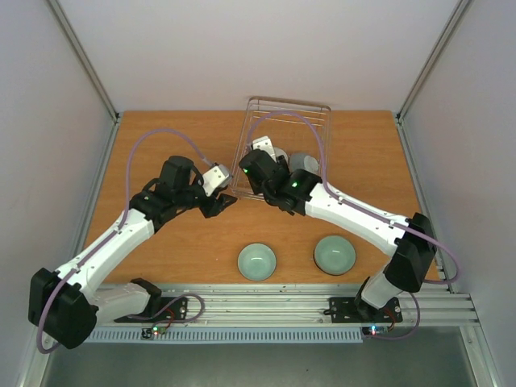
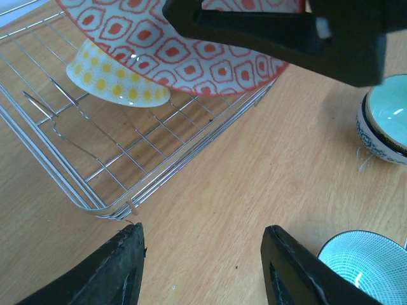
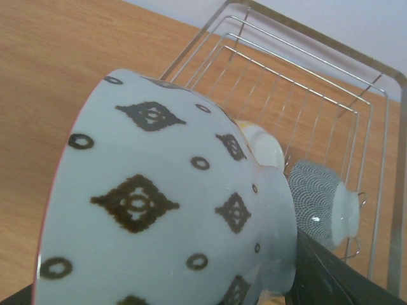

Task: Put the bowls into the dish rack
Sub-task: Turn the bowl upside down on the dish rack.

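Left green bowl point(image 1: 257, 261) and right green bowl point(image 1: 334, 254) sit on the table nearest the bases. My left gripper point(image 2: 205, 238) is spread and empty, just short of the dish rack point(image 2: 114, 152) corner. Right gripper point(image 1: 266, 155) pinches a patterned bowl point(image 3: 165, 203) over the rack's near edge. Inside are a yellow-dotted bowl point(image 2: 117, 81) and a grey bowl point(image 3: 321, 200) (both tilted on their sides).
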Available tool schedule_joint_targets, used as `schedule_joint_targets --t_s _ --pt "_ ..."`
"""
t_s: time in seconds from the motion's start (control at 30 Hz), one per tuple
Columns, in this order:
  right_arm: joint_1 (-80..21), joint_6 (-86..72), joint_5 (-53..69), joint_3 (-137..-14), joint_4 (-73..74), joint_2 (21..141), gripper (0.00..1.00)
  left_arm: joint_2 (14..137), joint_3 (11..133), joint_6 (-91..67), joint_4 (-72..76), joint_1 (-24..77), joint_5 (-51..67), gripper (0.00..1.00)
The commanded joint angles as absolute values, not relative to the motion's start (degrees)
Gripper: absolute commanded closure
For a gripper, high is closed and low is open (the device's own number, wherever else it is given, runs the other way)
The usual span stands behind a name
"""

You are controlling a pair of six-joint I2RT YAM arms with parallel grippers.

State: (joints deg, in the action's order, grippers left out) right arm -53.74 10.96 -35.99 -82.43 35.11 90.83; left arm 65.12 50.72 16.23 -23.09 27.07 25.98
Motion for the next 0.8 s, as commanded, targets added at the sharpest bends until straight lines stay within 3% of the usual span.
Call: schedule_joint_targets --t_s 0.0,0.23,0.77 --pt "-52.8 13.8 -38.9 -85.5 34.0 90.7 0.99 64.5 50.3 15.8 -20.2 27.0 25.6 0.49" --pt "-49.5 15.6 -39.6 -89.0 36.5 94.5 0.99 65.4 50.5 15.6 -20.5 27.0 25.2 0.49" --pt "-30.0 25.0 -40.0 -137.7 58.7 127.6 0.99 68.7 48.1 16.4 -20.7 22.6 31.7 0.5"
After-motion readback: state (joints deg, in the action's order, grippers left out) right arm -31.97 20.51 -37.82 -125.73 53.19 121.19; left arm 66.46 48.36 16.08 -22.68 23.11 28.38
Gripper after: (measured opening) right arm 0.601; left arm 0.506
